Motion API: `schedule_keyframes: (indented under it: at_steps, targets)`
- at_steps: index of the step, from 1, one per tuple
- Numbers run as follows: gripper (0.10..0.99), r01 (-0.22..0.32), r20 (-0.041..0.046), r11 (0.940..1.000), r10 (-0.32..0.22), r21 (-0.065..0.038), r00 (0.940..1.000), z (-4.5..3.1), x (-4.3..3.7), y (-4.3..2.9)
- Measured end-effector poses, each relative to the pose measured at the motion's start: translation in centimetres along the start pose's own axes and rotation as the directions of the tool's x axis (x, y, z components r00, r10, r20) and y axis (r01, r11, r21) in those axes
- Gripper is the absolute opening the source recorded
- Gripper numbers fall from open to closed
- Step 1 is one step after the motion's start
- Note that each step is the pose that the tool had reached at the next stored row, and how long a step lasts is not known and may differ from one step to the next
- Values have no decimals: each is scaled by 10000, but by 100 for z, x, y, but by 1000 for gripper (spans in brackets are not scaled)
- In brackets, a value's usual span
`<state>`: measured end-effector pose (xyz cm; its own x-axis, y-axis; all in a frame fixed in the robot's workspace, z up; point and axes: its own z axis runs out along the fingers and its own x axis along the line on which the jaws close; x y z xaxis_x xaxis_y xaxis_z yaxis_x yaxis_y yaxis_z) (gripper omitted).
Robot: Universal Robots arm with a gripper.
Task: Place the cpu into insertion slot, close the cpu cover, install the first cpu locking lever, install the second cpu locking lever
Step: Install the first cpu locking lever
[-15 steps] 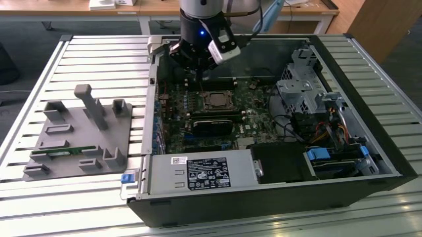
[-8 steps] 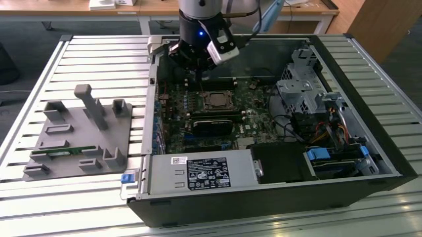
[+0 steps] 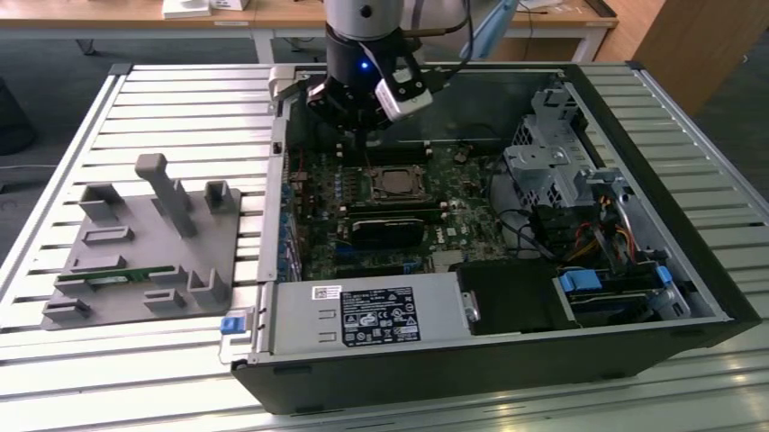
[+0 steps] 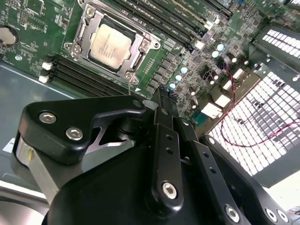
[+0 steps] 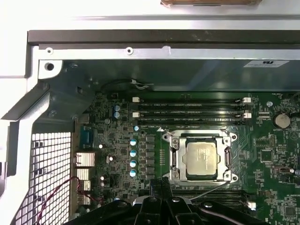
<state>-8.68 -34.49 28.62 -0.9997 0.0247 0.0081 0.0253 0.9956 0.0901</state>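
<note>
Cpu is sitting seated in the insertion slot, with the cpu cover lying closed around it and one thin locking lever angling out from the socket's edge. Gripper, fingers pressed together and grasping nothing, is hovering just beside the socket; a misjudged descent is risking scraping the neighbouring green circuit board or bending the lever rather than hooking it.

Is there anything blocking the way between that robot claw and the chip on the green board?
Nothing visible does. The cpu already lies in the insertion slot with the cpu cover framing it. In both wrist views the end effector hangs just beside the socket, with only low board parts between them.
</note>
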Motion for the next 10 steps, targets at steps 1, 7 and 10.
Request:
schedule_keyframes:
  at_steps: [1,7,10]
  targets:
    - [106,0,0,10000,0,0,10000,13,1,4]
    - [106,0,0,10000,0,0,10000,55,11,75]
    - [106,0,0,10000,0,0,10000,79,22,108]
